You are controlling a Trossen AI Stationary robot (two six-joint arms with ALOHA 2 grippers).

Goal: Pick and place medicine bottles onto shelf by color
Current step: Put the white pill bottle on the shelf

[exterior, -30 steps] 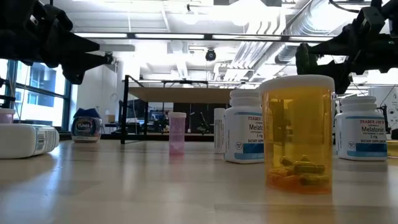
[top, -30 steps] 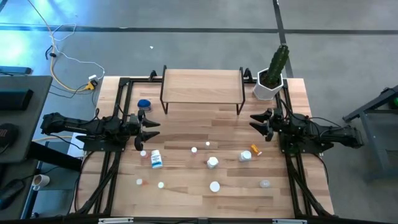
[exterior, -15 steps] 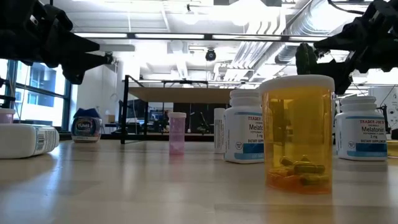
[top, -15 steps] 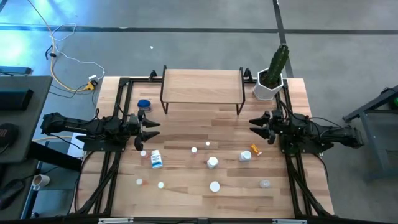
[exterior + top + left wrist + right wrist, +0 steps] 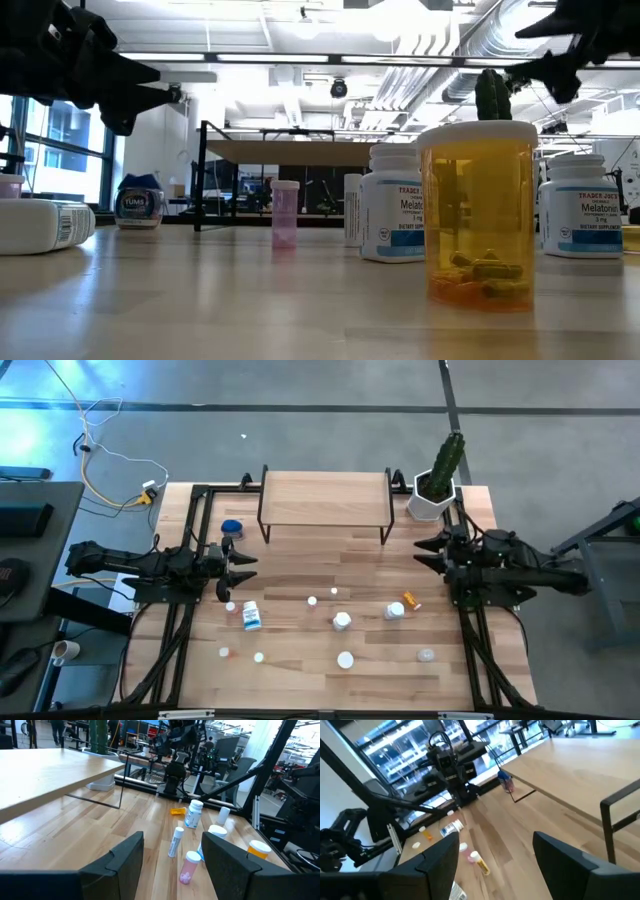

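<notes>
The medicine bottles stand and lie scattered on the near half of the table: a white blue-labelled one (image 5: 251,615) on its side, white ones (image 5: 342,622) (image 5: 395,611), an orange one (image 5: 411,601) and a blue-lidded jar (image 5: 232,528) at the far left. The shelf (image 5: 325,500) stands on its black legs at the far middle with a bare top. My left gripper (image 5: 243,565) is open above the table's left side, near the jar. My right gripper (image 5: 422,548) is open above the right side, near the shelf's right leg. Both are empty.
A white pot with a green plant (image 5: 438,485) stands at the far right corner, close behind my right gripper. In the low view a large orange bottle (image 5: 478,215) stands nearest, with white bottles (image 5: 395,205) (image 5: 585,205) and a pink vial (image 5: 285,213) behind it.
My right gripper has risen and drawn back toward the table's right and far edges, still open and empty. My left gripper and the bottles have kept still.
</notes>
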